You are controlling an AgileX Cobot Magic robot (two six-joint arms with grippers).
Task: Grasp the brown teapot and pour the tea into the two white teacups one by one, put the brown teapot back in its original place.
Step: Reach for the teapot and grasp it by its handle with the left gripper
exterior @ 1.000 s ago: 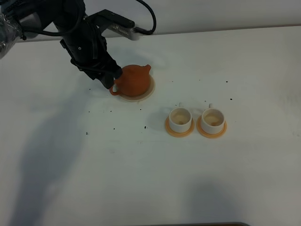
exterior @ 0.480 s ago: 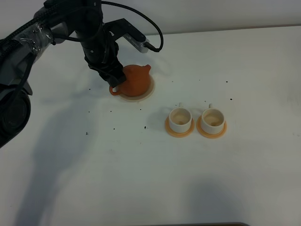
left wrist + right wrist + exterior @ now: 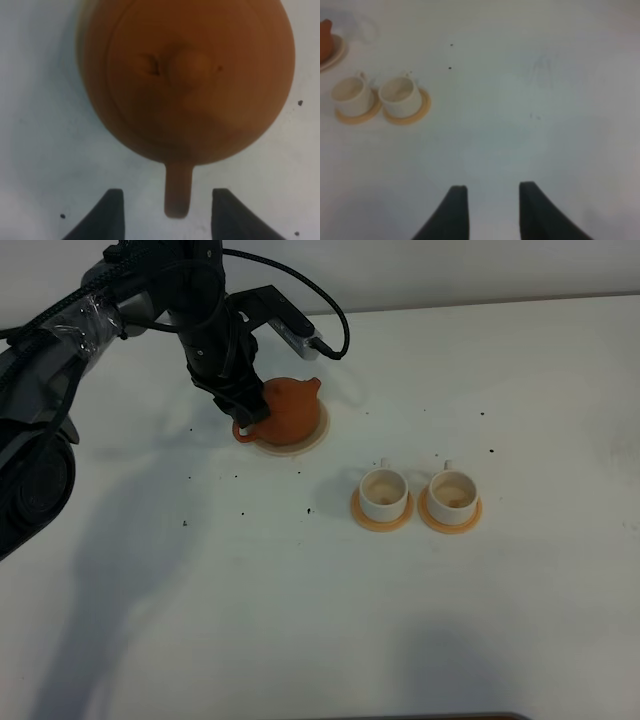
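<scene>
**Left claw astride the teapot handle, grasp not yet made**

The step in hand is the first one, taking hold of the brown teapot [image 3: 290,410]. It sits upright with its lid on, on the pale saucer [image 3: 319,430] in the upper left of the overhead view. The left claw [image 3: 167,210] hangs low over its handle side. In the left wrist view the two dark fingers stand wide apart, one on each side of the loop handle [image 3: 178,195]. Bare table shows in both gaps, so nothing is gripped.

The two white teacups [image 3: 384,492] [image 3: 452,490] stand side by side on orange coasters [image 3: 382,525] right of centre, well apart from the pot. Both look empty of fresh tea, though I cannot be sure.

The right claw [image 3: 490,200] is out of the overhead view. Its own camera shows its fingers parted over bare table [image 3: 545,100], holding nothing.

Next, I judge, the left fingers must close squarely on the thin handle. The lift should then be straight up, or the round pot may swing or slide off its saucer
</scene>
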